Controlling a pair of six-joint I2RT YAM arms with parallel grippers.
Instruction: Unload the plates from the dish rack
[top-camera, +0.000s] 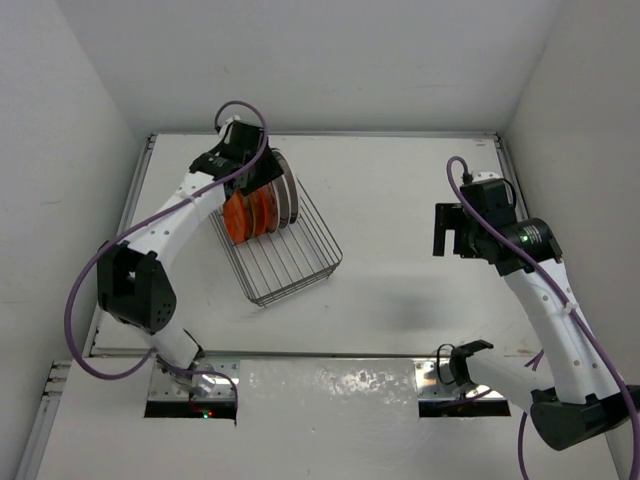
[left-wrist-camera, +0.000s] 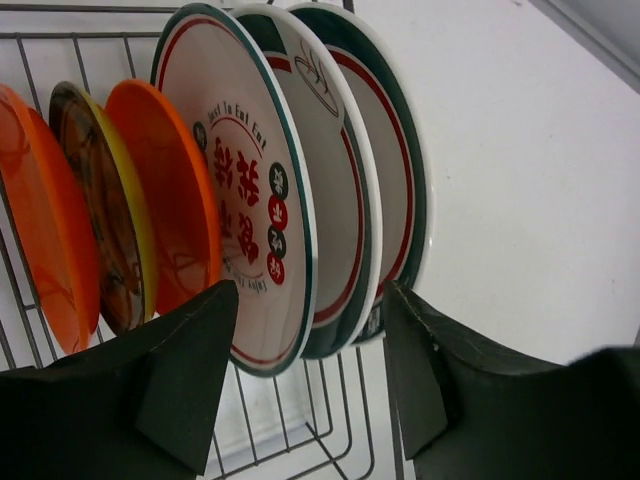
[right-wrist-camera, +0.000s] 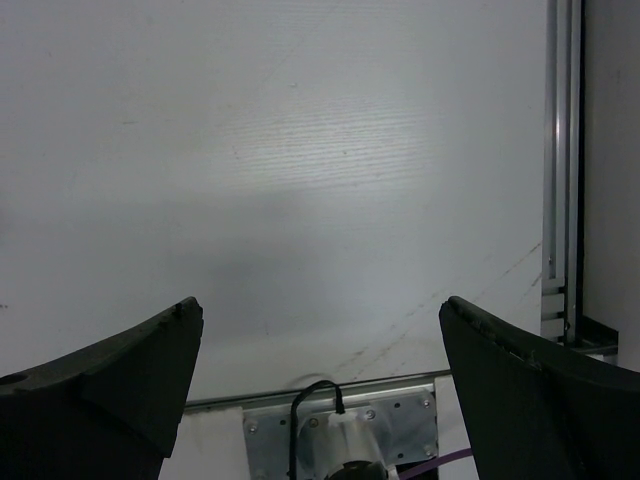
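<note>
plates all stand upright in the dish rack at the tabletop's far left. none is out, so unloading looks barely begun. the left gripper has its jaws straddling the white plates, and i cannot tell if they grip. the right gripper hangs with jaws wide and empty.

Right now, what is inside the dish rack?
Standing on edge: two orange plates, a dark yellow-rimmed plate between them, then three white plates with green-and-red rims. Fingers of the left gripper cover some lower edges; each plate hides much of the next.
</note>
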